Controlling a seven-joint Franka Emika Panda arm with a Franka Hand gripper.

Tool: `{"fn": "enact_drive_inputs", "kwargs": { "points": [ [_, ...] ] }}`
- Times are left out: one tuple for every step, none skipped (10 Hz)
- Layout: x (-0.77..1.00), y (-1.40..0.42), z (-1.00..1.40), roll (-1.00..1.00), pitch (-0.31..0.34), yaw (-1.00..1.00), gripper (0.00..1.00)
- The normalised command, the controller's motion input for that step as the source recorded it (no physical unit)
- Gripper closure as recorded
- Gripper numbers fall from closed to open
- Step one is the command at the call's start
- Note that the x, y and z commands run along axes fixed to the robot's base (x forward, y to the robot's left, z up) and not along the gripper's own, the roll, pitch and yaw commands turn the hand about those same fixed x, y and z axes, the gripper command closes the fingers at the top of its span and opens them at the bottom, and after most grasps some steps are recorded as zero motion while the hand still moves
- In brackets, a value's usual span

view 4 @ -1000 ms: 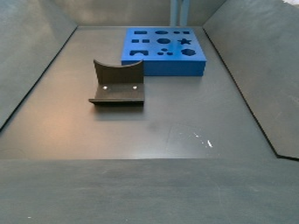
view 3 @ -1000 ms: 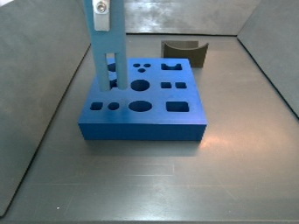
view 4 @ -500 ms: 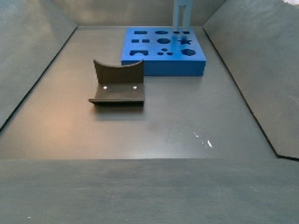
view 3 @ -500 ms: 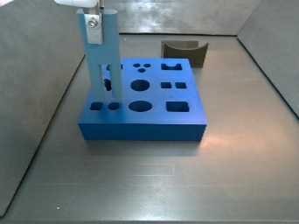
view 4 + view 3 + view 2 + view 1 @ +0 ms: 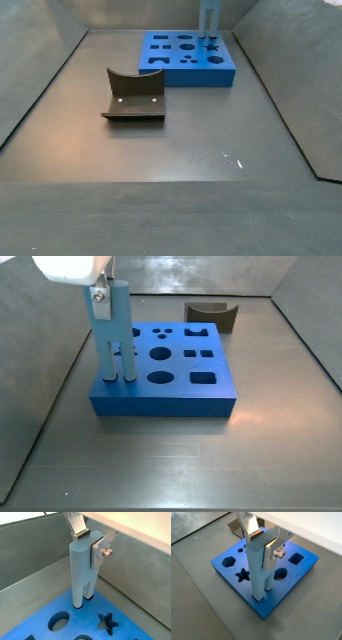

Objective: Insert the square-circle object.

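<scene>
Two prongs of the bar (image 5: 108,336) stand upright on the block (image 5: 167,381), tips at its near-left corner holes in a side view, upper left of frame. My gripper (image 5: 264,543) is clamped on the bar's top end; silver fingers (image 5: 275,548) press both flat faces in both wrist views (image 5: 95,548). Prong tips meet the block top next to the star hole (image 5: 107,622) and a round hole (image 5: 59,620); can't tell how deep they sit.

Block sits at center-left of the floor (image 5: 267,471) in that side view, left edge close to the grey wall (image 5: 40,386), narrow strip between. Wide open floor right of and in front of the block. Olive piece (image 5: 210,314) sits behind it at upper center, close to the block's back edge.

From the opposite side (image 5: 190,57) the block is at top center, bar (image 5: 207,22) rising at its far right corner, cut by the frame top. Fixture (image 5: 134,95) stands left of center, close to the block, clear floor on its other sides.
</scene>
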Motion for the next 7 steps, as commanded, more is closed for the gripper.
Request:
{"fn": "enact_drive_inputs", "kwargs": {
  "points": [
    [-0.21, 0.00, -0.21, 0.00, -0.039, 0.00, 1.00],
    [-0.01, 0.00, -0.26, -0.01, -0.016, 0.00, 1.00],
    [0.05, 0.00, -0.32, -0.03, 0.000, -0.16, 1.00],
    [0.07, 0.00, -0.41, -0.06, 0.000, -0.17, 1.00],
    [0.09, 0.00, -0.49, -0.06, -0.010, -0.16, 1.00],
    [0.11, 0.00, -0.44, -0.05, 0.000, -0.15, 1.00],
    [0.14, -0.02, -0.19, 0.00, 0.001, -0.12, 1.00]
  ]
}}
